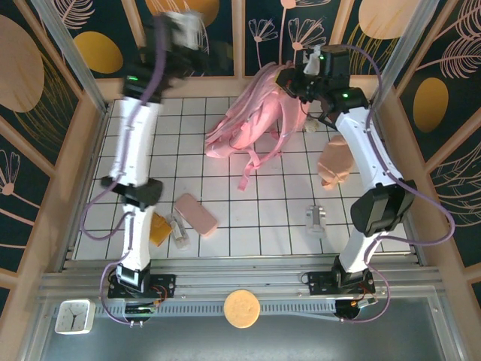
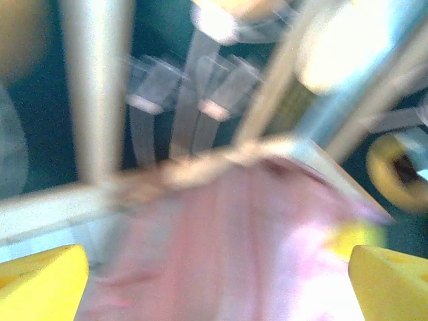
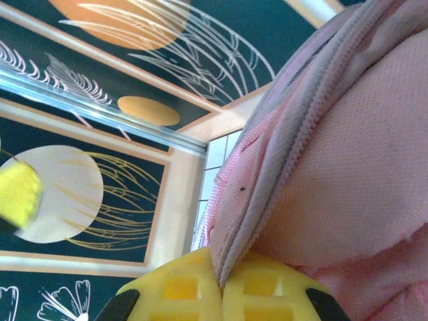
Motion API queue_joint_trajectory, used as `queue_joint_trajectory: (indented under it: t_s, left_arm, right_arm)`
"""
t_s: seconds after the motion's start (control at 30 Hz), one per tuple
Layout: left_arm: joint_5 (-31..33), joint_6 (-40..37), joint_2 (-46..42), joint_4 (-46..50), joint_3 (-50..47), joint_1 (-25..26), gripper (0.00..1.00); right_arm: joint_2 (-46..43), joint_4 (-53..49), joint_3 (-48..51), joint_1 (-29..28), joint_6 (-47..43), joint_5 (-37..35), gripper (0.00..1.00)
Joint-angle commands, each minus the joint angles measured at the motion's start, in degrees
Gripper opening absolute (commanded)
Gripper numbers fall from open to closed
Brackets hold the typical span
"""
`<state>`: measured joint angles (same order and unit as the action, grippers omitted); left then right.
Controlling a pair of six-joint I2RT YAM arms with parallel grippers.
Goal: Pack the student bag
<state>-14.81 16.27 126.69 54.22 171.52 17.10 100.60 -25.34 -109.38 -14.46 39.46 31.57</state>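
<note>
student bag [image 1: 252, 124]: slumped at the far edge of the tiled table [image 1: 270, 218], right of centre, straps trailing toward the middle. right gripper [image 3: 221, 284]: jaws pinched tight on a zipped seam at the bag's top. left gripper [image 2: 215, 284]: high above the far edge, left of the bag, blurred; jaws spread wide, nothing between them. flat pink pencil case [image 1: 196, 215]: toward the near left corner.

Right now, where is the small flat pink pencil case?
Top view: the pencil case lies on the table's near-left part, an orange packet to its left, the student bag farther back.
</note>
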Motion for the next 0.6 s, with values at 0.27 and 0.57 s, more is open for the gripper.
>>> queue_joint_trajectory:
  t_s: [0.27, 0.57]
  left_arm:
    - [18.6, -4.4, -10.4, 1.9, 0.9, -4.8, 0.99]
    - [17.2, -11.3, -23.5, -23.6, 0.8, -8.4, 0.99]
  right_arm:
    - [-4.4, 7.0, -0.5, 0.4, -1.4, 3.4, 0.00]
    - [-2.6, 4.5, -5.4, 0.4, -2.2, 4.0, 0.00]
